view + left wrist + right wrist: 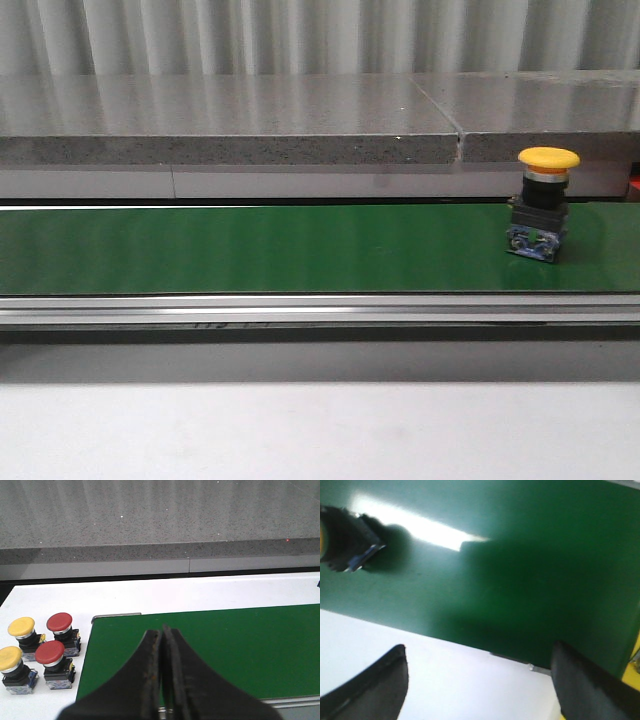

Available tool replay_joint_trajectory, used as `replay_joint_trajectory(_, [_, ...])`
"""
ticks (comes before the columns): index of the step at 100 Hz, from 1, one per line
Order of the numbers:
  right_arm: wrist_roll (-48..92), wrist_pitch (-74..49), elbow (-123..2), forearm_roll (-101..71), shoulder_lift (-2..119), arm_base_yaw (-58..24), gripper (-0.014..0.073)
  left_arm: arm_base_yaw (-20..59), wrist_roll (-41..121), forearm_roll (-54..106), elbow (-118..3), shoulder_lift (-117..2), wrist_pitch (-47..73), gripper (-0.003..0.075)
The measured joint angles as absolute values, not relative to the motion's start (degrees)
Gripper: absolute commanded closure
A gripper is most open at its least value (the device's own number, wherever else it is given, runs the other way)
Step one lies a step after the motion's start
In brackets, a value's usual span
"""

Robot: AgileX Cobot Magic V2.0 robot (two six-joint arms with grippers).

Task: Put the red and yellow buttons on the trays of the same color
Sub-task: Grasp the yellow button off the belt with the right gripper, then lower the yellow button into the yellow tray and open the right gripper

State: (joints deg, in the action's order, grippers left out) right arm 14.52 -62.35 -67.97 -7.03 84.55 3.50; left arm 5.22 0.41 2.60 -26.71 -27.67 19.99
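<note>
A yellow button (547, 203) stands upright on the green belt (260, 248), toward three o'clock. The left end effector (162, 672) is pinched together, empty; the right end effector (479, 680) gapes wide over the belt, a blurred shape, probably that button (342, 542), at its edge.

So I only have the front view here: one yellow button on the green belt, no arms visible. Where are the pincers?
Observer: The left pincer is shut and empty, over the belt's end.
Operator: Any other buttons?
Observer: Four on the white surface beside that end: two yellow buttons and two red buttons.
Operator: And the right one?
Observer: The right pincer is open; the yellow button on the belt lies ahead of it.
</note>
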Motion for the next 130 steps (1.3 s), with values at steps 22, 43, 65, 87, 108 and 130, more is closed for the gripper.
replay_joint_trajectory(22, [15.1, -62.8, -67.6, -7.0, 85.9, -0.8, 0.0011, 5.2, 0.4, 2.6, -26.7, -27.7, 20.0, 0.074])
replay_joint_trajectory(43, [15.7, -58.3, -67.6, -7.0, 88.7, -4.0, 0.0011, 5.2, 0.4, 2.6, -26.7, -27.7, 20.0, 0.074])
replay_joint_trajectory(65, [16.1, -52.0, -67.6, -7.0, 92.4, -4.3, 0.0012, 5.2, 0.4, 2.6, -26.7, -27.7, 20.0, 0.074])
replay_joint_trajectory(87, [16.2, -47.4, -67.6, -7.0, 93.7, -4.3, 0.0205, 5.2, 0.4, 2.6, -26.7, -27.7, 20.0, 0.074])
replay_joint_trajectory(108, [16.2, -48.4, -67.6, -6.9, 93.7, -4.3, 0.0522, 5.2, 0.4, 2.6, -26.7, -27.7, 20.0, 0.074])
replay_joint_trajectory(130, [15.2, -50.6, -67.6, -6.7, 92.8, -3.9, 0.0524, 5.2, 0.4, 2.6, -26.7, -27.7, 20.0, 0.074])
